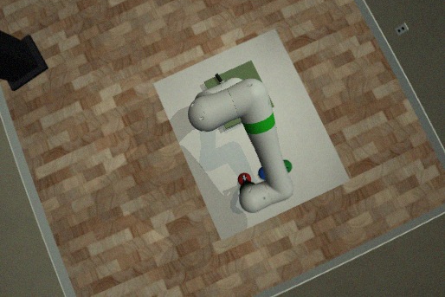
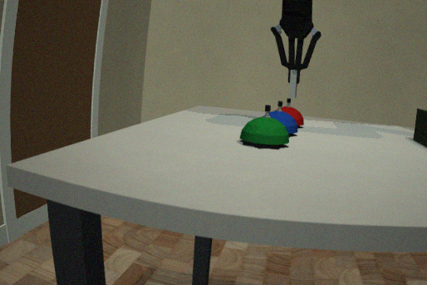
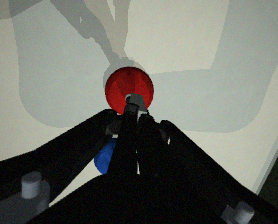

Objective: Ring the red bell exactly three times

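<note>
The red bell (image 2: 294, 115) sits on the white table, last in a row behind the blue bell (image 2: 284, 121) and the green bell (image 2: 264, 131). Its small dark button (image 2: 288, 100) stands up on top. My gripper (image 2: 293, 89) is shut and empty, pointing straight down, with its tips just above and beside the red bell's button. In the wrist view the red bell (image 3: 128, 90) lies right below the closed fingertips (image 3: 134, 104), and the blue bell (image 3: 105, 157) shows at the lower left. From above, the red bell (image 1: 241, 178) shows beside the wrist.
The blue bell (image 1: 261, 173) and green bell (image 1: 287, 165) are partly hidden under the forearm in the top view. The arm's base stands on a green plate (image 1: 240, 74) at the table's far side. A dark box (image 2: 420, 126) sits away from the table.
</note>
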